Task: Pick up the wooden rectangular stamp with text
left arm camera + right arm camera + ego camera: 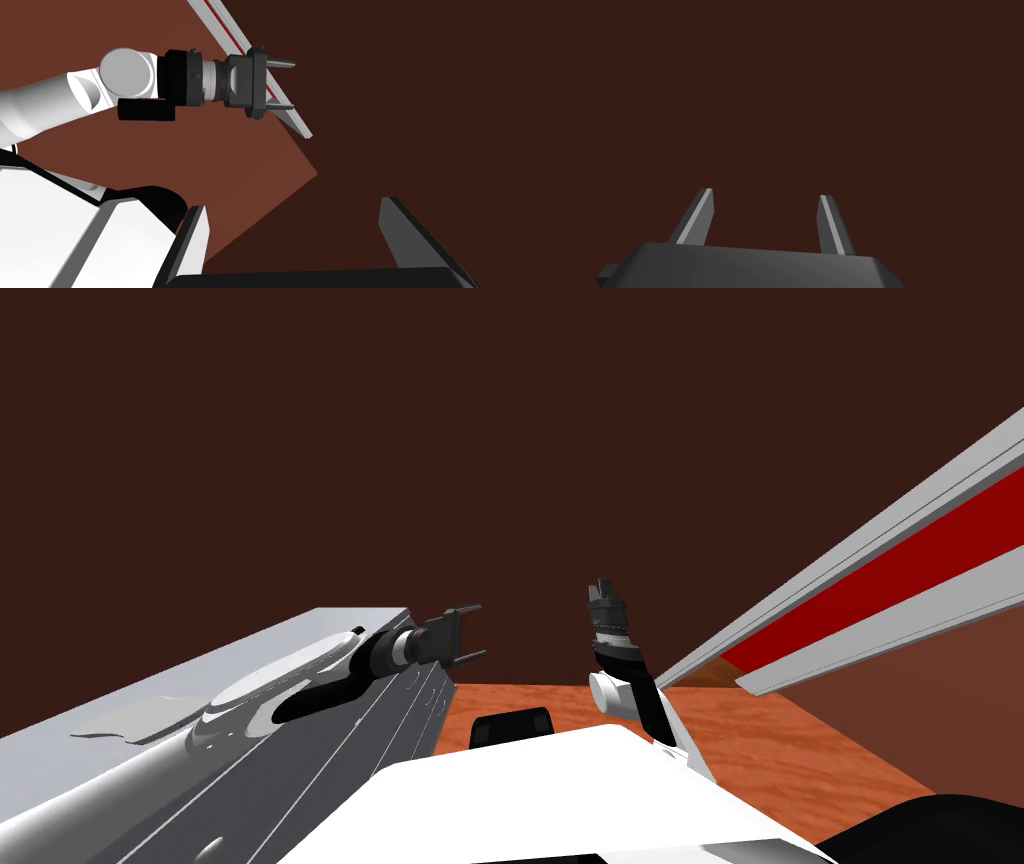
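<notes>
Head view: 2 claws, left claw (481,631) & right claw (604,588), both spread

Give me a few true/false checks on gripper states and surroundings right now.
1. The left gripper is open. True.
2. The right gripper is shut on a stamp. False: its fingers stand apart with nothing between them, facing a dark brown wall.
3. A grey cabinet stands on the robot's left. True.
4. The floor is blue. False: it is orange-brown.
</notes>
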### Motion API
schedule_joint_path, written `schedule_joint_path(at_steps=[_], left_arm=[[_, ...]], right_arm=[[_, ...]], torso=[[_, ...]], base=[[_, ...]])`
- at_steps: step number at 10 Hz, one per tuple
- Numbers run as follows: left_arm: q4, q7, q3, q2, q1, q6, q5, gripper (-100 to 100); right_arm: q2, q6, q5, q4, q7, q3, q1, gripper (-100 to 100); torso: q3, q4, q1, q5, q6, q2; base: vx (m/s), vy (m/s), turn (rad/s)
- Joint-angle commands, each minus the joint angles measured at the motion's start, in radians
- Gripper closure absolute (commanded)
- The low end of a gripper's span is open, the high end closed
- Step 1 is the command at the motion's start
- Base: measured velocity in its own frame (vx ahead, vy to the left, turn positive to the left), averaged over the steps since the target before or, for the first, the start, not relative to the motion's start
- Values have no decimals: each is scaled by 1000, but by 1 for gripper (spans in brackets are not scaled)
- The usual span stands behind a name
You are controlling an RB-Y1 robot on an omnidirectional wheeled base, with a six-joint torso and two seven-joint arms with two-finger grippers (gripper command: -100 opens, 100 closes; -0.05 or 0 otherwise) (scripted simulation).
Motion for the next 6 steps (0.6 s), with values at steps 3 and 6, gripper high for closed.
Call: schedule_joint_path(at_steps=[3,6], left_arm=[[9,-86,-20,104,-51,-29,-58,-100],[14,-142,-34,180,-83,-48,-98,-100]], right_arm=[[0,0,0,0,0,0,0,0],[0,0,0,0,0,0,0,0]], torso=[[1,0,-1,0,0,1],[1,0,0,0,0,2]], base=[[45,8,-22],[35,13,-19]])
